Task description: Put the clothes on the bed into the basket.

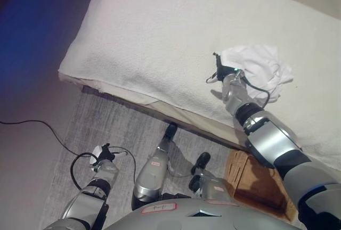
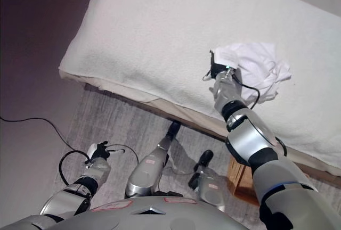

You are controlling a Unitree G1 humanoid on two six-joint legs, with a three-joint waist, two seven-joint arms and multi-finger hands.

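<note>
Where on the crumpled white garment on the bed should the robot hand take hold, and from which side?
Best at the near left edge of the white garment, where the right robot hand already sits. The cloth is bunched into raised folds there, giving fingers something to pinch, likely better than the thin flat bits at its far right. Come from above, from the bed's near side, so it can go to the basket below.

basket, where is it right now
The wicker basket sits on the floor at the lower right of both eye views, against the bed edge, under the right arm.
</note>
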